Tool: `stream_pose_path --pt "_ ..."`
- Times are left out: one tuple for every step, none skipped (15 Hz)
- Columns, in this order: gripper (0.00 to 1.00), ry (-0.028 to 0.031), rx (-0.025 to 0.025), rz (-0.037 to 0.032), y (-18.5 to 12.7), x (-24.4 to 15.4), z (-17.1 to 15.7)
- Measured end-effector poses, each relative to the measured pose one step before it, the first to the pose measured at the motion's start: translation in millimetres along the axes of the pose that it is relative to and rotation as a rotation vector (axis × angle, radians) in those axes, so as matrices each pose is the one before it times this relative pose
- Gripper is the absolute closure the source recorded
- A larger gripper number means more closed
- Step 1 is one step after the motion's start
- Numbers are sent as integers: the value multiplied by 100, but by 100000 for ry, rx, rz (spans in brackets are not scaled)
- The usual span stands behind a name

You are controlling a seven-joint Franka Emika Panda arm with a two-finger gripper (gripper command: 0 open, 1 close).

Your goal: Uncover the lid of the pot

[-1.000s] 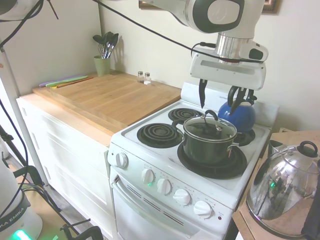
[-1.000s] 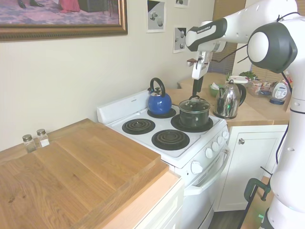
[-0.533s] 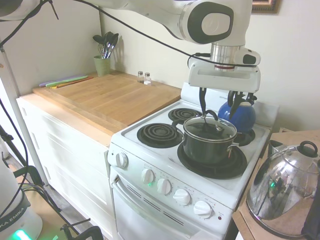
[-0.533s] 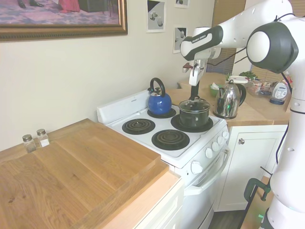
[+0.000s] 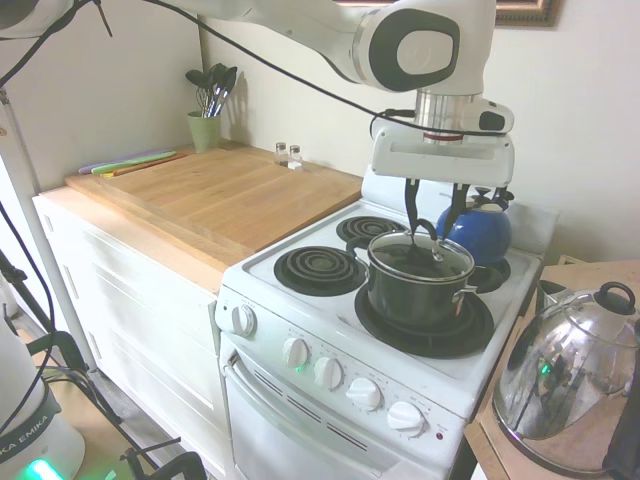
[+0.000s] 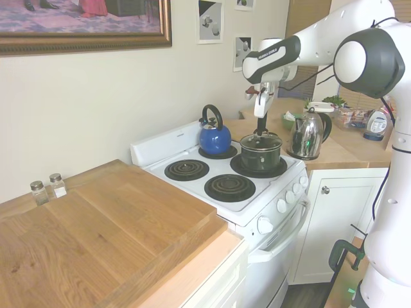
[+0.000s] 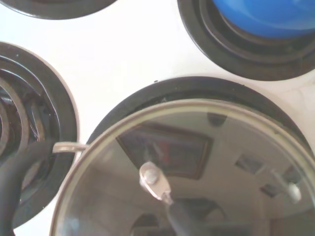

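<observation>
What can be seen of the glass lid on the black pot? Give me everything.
The lid is round clear glass with a silver metal rim and a black loop handle fixed by metal brackets. It sits flat and closed on the black pot, as wide as the pot, on the stove's front burner. Its glass reflects the room in the wrist view. The gripper hangs right above the handle with its jaws open on either side; contact cannot be confirmed.
</observation>
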State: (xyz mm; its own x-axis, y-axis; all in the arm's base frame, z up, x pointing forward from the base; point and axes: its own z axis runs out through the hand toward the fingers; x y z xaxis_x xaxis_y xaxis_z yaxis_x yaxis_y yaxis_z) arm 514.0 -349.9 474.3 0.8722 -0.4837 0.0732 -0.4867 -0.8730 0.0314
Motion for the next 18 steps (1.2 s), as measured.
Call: stream_pose_path --pt "100 -273 71 21 -10 -61 165" --pt "100 -35 159 93 2 -13 32" --pt "100 141 247 175 21 9 -16" --pt "100 496 54 170 102 41 -45" --pt "100 530 -75 193 139 46 -46" --pt "100 132 -11 37 26 12 -11" --pt "100 65 -8 15 9 7 -6" --pt "100 35 3 -7 -6 1 -11" --pt "100 26 9 -12 -7 -3 -19" --pt "100 10 3 0 -1 -1 -8" --pt "100 32 10 -2 0 -5 -23" --pt "100 39 23 23 15 -15 -48" --pt "100 281 76 97 66 -51 -221" --pt "100 576 153 221 167 -133 -528" --pt "100 788 313 244 212 -274 -949" --pt "100 1149 456 151 174 -371 -1288" --pt "100 1274 531 11 141 -511 -1618" --pt "100 1525 486 -464 -28 -691 -1761"
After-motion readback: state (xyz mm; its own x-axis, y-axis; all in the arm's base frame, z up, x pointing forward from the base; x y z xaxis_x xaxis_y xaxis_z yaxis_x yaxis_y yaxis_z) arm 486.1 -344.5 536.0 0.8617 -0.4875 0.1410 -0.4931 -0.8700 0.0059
